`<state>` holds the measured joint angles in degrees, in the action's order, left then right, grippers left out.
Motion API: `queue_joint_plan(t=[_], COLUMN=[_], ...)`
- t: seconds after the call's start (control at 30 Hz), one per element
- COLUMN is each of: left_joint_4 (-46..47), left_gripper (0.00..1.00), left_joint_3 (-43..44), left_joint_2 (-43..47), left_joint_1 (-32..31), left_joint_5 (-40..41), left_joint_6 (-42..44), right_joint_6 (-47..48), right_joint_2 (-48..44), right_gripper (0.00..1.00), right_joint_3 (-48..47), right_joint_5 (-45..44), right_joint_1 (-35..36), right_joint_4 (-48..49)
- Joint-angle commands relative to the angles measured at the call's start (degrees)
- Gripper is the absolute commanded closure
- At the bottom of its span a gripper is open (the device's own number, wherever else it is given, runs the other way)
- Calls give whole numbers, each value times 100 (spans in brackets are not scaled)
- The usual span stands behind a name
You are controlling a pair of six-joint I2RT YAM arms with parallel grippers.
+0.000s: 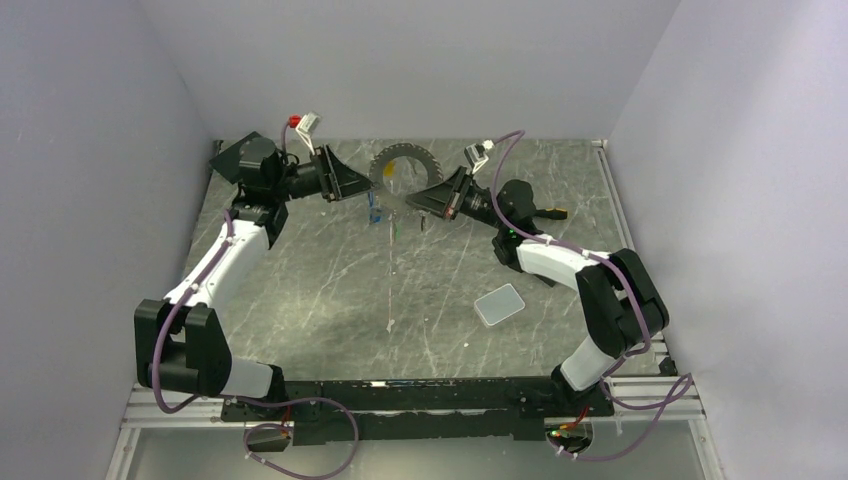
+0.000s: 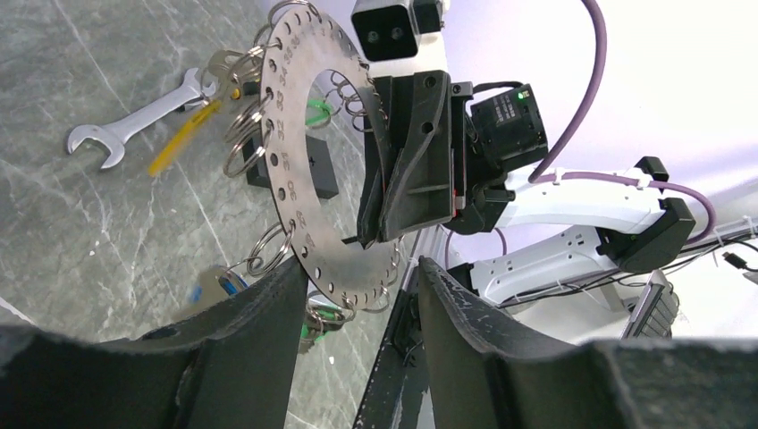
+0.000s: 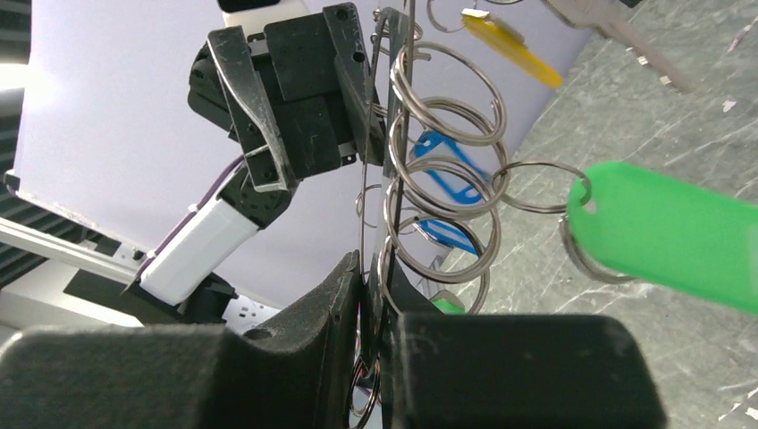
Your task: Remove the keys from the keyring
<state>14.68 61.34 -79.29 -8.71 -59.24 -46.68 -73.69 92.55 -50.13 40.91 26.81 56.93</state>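
Two tools meet over the far part of the table (image 1: 300, 300) in the top view. The left tool (image 1: 350, 183) and the right tool (image 1: 425, 198) face each other, and the keyring (image 1: 405, 160) stands on edge between and just behind their tips. A grey pad (image 1: 499, 304) lies well apart, on the near side of the right tool.

From the left wrist we see our left tool's fingers (image 2: 259, 331) spread, with nothing pinched. The lower rim of the keyring hangs just beyond the gap. It is a flat metal hoop with numbered holes, some carrying a small split ring. The right tool grips its rim from the far side. Beyond the hoop a wrench (image 2: 134, 121) lies on the table, with keys (image 2: 214, 67) close by its head.

From the right wrist, that tool's fingers (image 3: 331, 304) are pressed together on the thin rim of the hoop. Split rings (image 3: 447, 107) hang just to the right of them, one carrying a green tag (image 3: 666, 228). The left tool sits above and beyond them, beside the rim.

We judge the step to be one tool steadying the hoop while the other lines up on a ring; plenty of rings remain strung. Next, the left tool should close on a single split ring or tag and work it out of its hole. The rings are thin and crowded, so it could easily catch two.
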Motion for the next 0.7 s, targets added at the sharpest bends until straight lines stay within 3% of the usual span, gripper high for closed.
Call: queue_joint_plan(t=[0.0,0.2,0.33,0.5,0.67], left_joint_4=[466,511,474,507,385], left_gripper=[49,75,79,77,100], left_joint_3=[1,25,-52,-140,-89], left_joint_2=[194,236,263,273,265], left_joint_1=[18,19,18,5,1], left_joint_5=[-136,-155,-134,-195,-244], left_joint_6=[-238,-329,-391,-448,-421], right_joint_6=[122,190,198,197,210], right_joint_2=[-322,-317,-282,-218,-176], right_gripper=[100,100,100,100,100], right_joint_3=[-67,-61,-25,-14,24], right_joint_5=[157,248,320,432,511], right_joint_1=[106,145,164,183,184], right_joint_4=[598,565,597,626,646])
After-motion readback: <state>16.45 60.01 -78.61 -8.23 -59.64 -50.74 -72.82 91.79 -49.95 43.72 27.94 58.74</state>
